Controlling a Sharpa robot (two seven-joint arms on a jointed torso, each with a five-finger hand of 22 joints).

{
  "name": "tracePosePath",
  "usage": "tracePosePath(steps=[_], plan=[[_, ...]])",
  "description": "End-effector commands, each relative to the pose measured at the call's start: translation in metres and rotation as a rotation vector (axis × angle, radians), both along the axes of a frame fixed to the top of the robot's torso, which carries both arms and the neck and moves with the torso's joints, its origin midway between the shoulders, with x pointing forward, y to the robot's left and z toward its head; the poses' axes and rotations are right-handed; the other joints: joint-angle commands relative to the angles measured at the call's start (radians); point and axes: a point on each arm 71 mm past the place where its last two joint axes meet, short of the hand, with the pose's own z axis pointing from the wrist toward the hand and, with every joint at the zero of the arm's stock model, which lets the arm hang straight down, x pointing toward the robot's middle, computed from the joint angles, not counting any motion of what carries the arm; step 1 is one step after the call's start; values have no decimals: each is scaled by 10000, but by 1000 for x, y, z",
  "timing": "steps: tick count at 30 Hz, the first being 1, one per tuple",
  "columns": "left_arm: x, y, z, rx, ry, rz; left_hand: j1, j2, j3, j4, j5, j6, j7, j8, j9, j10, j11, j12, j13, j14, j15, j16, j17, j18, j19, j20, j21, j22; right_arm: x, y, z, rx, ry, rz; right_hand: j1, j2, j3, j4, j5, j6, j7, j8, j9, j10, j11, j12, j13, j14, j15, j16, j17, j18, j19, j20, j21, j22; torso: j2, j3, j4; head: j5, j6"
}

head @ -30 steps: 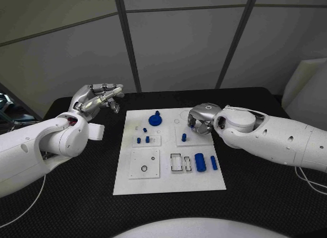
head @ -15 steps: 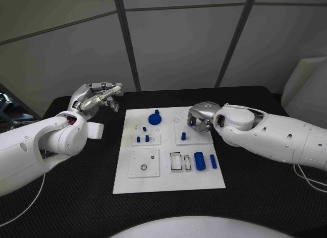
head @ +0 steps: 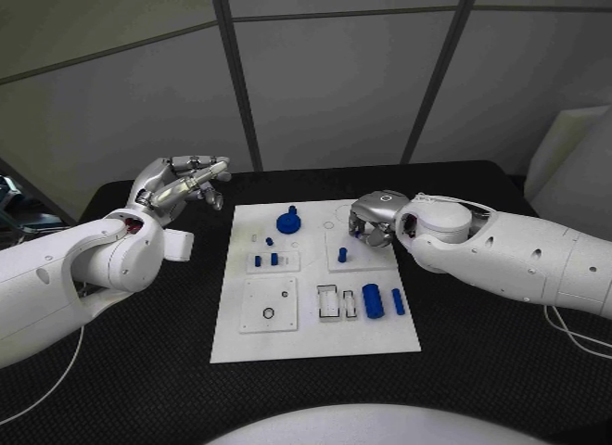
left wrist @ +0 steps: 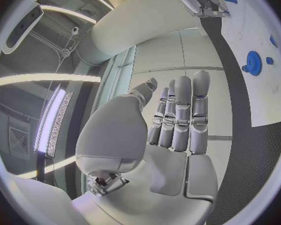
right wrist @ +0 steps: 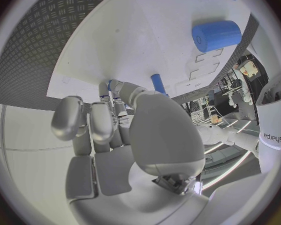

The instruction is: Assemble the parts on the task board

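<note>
Task board (head: pixel 320 324): white plate lying at the middle of the black table (head: pixel 493 371), carrying blue parts. A gear-like part (head: pixel 290 222) is seen near the board's far edge; small pegs (head: pixel 266 258) stand toward its left edge; a thick cylinder (head: pixel 373 301) and a thin pin (head: pixel 399 301) lie toward its right edge, near a recessed slot (head: pixel 330 302). A short peg (head: pixel 342 253) stands upright in the far right quarter.

Right hand (head: pixel 373 221): held over the board's far right corner, palm down, fingers curled in. In the right wrist view its fingertips (right wrist: pixel 109 87) are seen at another small peg; whether anything is pinched cannot be told.

Left hand (head: pixel 182 185): raised beyond the board's far left corner, fingers extended and apart, nothing held, well apart from every part.

Step in hand, as judged: the small peg at the right fingertips is being worked on the plate. A clean pinch from above is advised, with the peg kept upright and the neighbouring parts left undisturbed.
</note>
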Motion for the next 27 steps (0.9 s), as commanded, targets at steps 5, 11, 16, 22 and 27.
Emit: tracePosePath(steps=[5,11,16,22,27], plan=[[0,-3,0,-107,107,-213,108,63,-73,-14,2,-77,4,16,-11,-125,24,60,19,-6,40,0,-21,-110,-78,8,-101,-43,-1,0,-4,-179,250,58,-190,-88,29,-59,29,-20,-5,-27,-8,-90,-3,-35,-4,257,65,82,-15,-47,-44,86,78,48,0,2,4,17,30],[0,-3,0,-104,125,-221,121,69,-76,-17,3,-81,6,15,-11,-132,25,65,19,-10,41,1,-23,-109,-81,9,-112,-50,-3,1,0,170,-55,100,-285,-100,24,-46,85,63,-29,0,5,-19,-27,-8,9,259,55,114,-13,-64,-13,88,187,179,1,6,-9,38,51],[0,-2,-1,-100,139,-222,136,75,-80,-19,4,-86,9,14,-11,-141,27,71,20,-14,42,2,-25,-108,-84,10,-123,-56,-5,0,6,566,-511,83,-408,-137,-35,-6,13,117,-57,9,12,46,-53,4,17,271,42,166,18,-93,43,83,325,347,9,7,-2,21,67],[0,-2,-1,-92,176,-229,161,85,-86,-24,5,-93,12,13,-10,-153,29,82,22,-20,44,3,-29,-105,-90,12,-143,-68,-8,-3,12,977,-998,42,-431,-143,-49,3,-6,131,-65,11,14,63,-60,7,20,276,38,189,42,-103,60,81,366,399,23,5,-6,29,88],[0,-1,-2,-71,222,-216,173,90,-116,-14,5,-133,32,-3,-15,-193,46,95,22,-35,54,5,-36,-98,-111,17,-208,-105,-14,-5,18,1216,-1226,87,-437,-144,-51,5,-9,133,-67,11,14,65,-61,6,20,276,37,192,44,-113,80,79,405,449,21,8,0,40,88]])
